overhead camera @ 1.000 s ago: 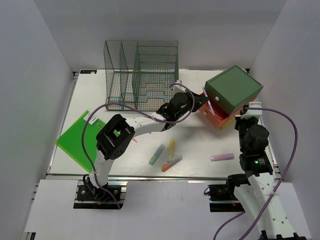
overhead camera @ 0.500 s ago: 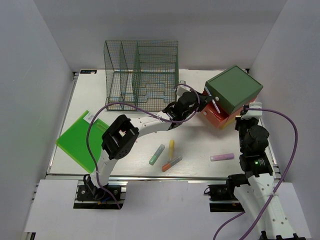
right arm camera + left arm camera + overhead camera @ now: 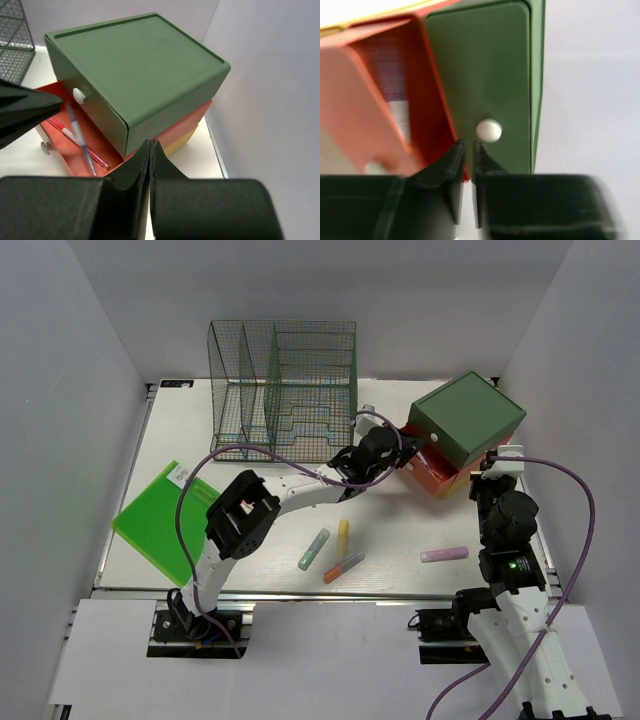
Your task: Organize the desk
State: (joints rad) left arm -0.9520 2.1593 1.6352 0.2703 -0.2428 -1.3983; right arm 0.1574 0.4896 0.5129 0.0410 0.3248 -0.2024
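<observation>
Left end effector, fingers slightly parted with nothing visible between them, points at the open red plastic drawer of the green-topped drawer box. For what appears to be a stowing step, keep it centred over the drawer and clear of the drawer wall. White rectangular worktop with aluminium rail edges lies below the end effector, which hangs over its far right part.

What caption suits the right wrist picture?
Shut right pincer faces green-topped drawer box; pens lie in its open red drawer.
</observation>
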